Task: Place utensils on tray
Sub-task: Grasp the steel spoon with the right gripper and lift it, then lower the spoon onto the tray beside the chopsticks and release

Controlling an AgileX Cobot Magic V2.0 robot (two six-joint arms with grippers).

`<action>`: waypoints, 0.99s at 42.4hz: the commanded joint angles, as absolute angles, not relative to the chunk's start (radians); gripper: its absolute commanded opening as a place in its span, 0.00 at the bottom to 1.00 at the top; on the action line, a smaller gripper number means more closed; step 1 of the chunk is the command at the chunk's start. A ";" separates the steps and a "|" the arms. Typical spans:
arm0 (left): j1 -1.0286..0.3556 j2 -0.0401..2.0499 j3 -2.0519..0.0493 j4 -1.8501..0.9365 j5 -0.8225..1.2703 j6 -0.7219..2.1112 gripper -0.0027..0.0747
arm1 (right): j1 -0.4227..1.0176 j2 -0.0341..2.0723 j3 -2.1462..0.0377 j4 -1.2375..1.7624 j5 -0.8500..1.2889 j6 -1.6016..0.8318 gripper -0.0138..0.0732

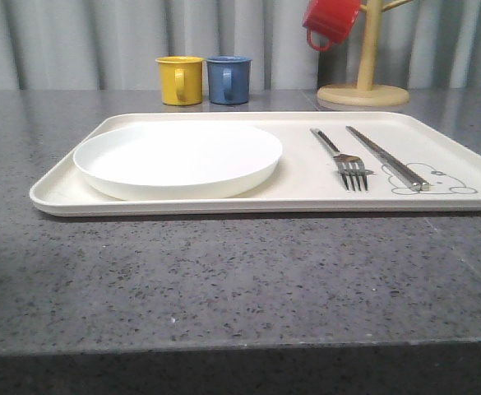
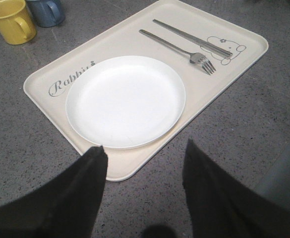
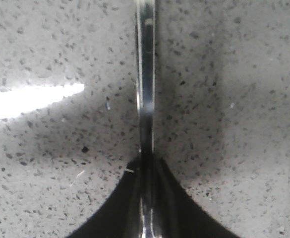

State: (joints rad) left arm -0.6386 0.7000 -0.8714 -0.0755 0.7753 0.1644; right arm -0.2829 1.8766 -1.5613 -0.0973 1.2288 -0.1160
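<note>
**Fork and bar lie on the tray**

The white plate [image 1: 178,158] sits on the tray [image 1: 59,193]. The fork [image 1: 339,156] and straight bar [image 1: 384,156] lie side by side, prongs toward the robot. The left end effector [image 2: 144,156] is spread wide. The right end effector [image 3: 145,171] pinches a shiny thin utensil [image 3: 145,74] above the tabletop [image 3: 234,99].

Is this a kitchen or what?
Probably a kitchen-style counter: a speckled grey stone worktop, a tray laid with a plate and fork, and mugs by a mug tree.

Left claw [image 2: 144,171] — two broad black tapered fingers [image 2: 70,198], right claw [image 3: 147,198] — black, matte
</note>
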 commanded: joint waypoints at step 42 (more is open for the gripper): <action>-0.646 0.697 -0.897 -0.081 0.700 0.152 0.49 | 0.076 1.849 -1.639 0.235 1.246 0.025 0.19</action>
State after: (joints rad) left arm -0.6386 0.7000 -0.8714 -0.0755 0.7753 0.1644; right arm 0.0794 1.8972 -1.6105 0.2438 1.2307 0.0190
